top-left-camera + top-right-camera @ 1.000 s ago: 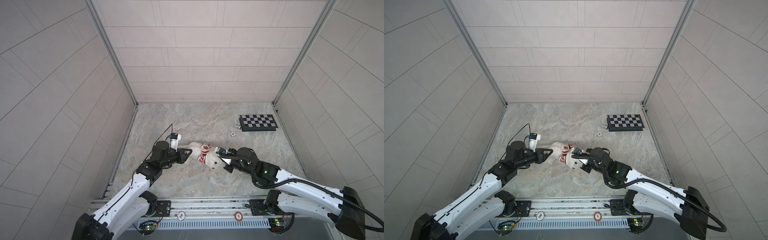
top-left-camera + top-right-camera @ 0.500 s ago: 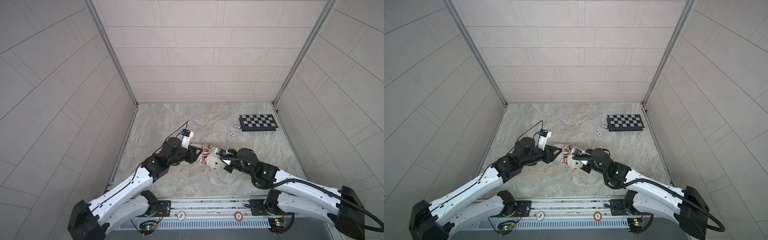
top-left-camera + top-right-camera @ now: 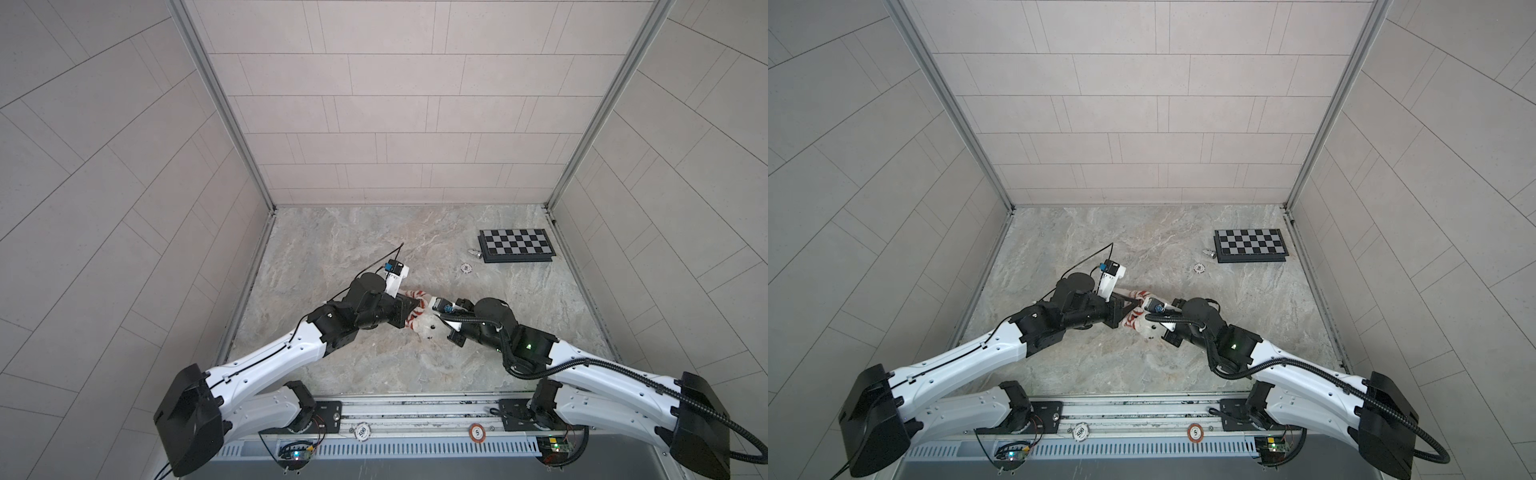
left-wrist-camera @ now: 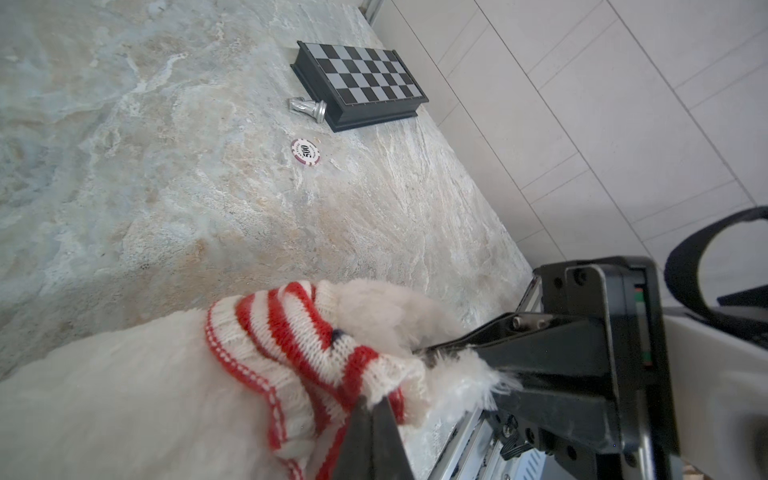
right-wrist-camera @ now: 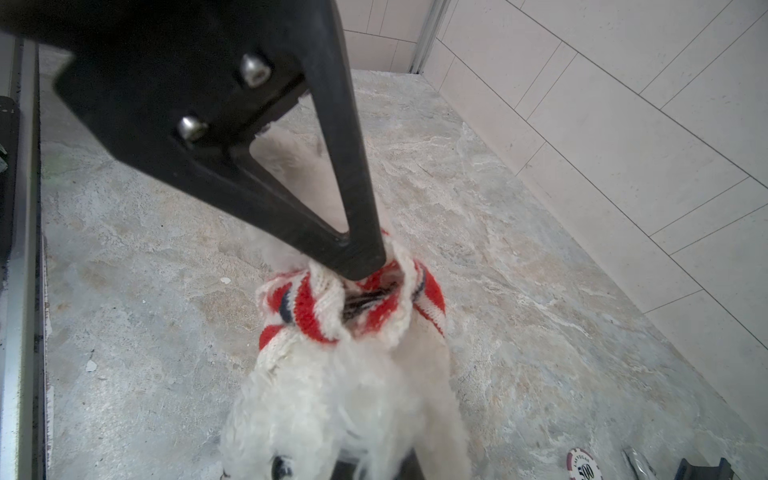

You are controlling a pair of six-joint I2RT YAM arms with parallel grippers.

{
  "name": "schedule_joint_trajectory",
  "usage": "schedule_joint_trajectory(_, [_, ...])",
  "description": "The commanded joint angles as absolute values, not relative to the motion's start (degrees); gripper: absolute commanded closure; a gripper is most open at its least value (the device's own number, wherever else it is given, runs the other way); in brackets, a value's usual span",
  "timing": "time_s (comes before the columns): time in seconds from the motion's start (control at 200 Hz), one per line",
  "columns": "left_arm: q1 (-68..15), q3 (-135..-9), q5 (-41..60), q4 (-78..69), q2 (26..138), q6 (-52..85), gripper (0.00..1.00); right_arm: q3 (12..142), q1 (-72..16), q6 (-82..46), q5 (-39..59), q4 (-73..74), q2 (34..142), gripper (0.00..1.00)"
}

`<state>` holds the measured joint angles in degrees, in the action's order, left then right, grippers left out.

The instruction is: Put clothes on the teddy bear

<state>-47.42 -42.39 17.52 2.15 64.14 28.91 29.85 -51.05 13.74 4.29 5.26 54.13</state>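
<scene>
My left gripper [image 5: 360,266]: closed, pinching the knit edge of the sweater [image 4: 291,332], with the tip of one finger pushed into the sweater's opening.
My right gripper [image 4: 426,355]: closed on the white fur of the teddy bear [image 5: 345,407], just beside the sweater's edge, at the head end.
Teddy bear: between my two grippers, near the middle of the tabletop and toward the front rail. Its face is turned to my right wrist camera, and one dark eye shows.
Sweater: red and white stripes with a thin dark line, bunched in a ring around the bear just behind its head.
Writing on the table: a poker chip [image 4: 306,152] lying flat reads "500"; I cannot read the small letters on its rim.
Writing on the rail: in both top views, one chip [image 3: 362,431] marked "500" and another chip [image 3: 477,432] marked "5" sit on the front rail [image 3: 415,409].
Near the chip: a silver chess piece [image 4: 306,109] lies on its side, touching a black-framed chessboard [image 4: 365,79] in the far right corner.
Surface: the tabletop [image 3: 374,249] has a grey-beige marble pattern.
Room: pale tiled walls [image 3: 395,104] on three sides, with metal strips in the corners.
</scene>
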Motion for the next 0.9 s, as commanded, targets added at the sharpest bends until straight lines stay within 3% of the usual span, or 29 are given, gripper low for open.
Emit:
schedule_joint_trajectory(0.0, [-48.6,-44.4,17.7,0.2,64.8,28.9,1.0,29.2,-51.1,14.7,4.4,8.2,52.4,1.0])
schedule_joint_trajectory(0.17, [-50.0,-44.0,19.7,-1.4,65.8,30.3,0.99,27.7,-51.1,14.7,5.3,9.8,51.4,1.0])
schedule_joint_trajectory(0.305, [-49.4,-43.0,16.9,1.9,62.8,29.7,0.81,26.4,-51.2,14.9,5.9,11.1,49.8,1.0])
schedule_joint_trajectory(0.441, [-46.8,-42.0,17.0,5.1,57.8,29.2,0.74,25.5,-51.2,15.6,5.9,11.0,48.2,1.0])
schedule_joint_trajectory(0.746, [-42.9,-41.5,18.4,9.1,56.9,28.6,0.85,24.9,-51.2,15.7,5.7,11.7,47.7,1.0])
schedule_joint_trajectory(0.896, [-43.1,-41.2,19.1,7.4,59.0,29.4,0.84,25.0,-51.3,15.6,5.8,11.6,47.5,1.0])
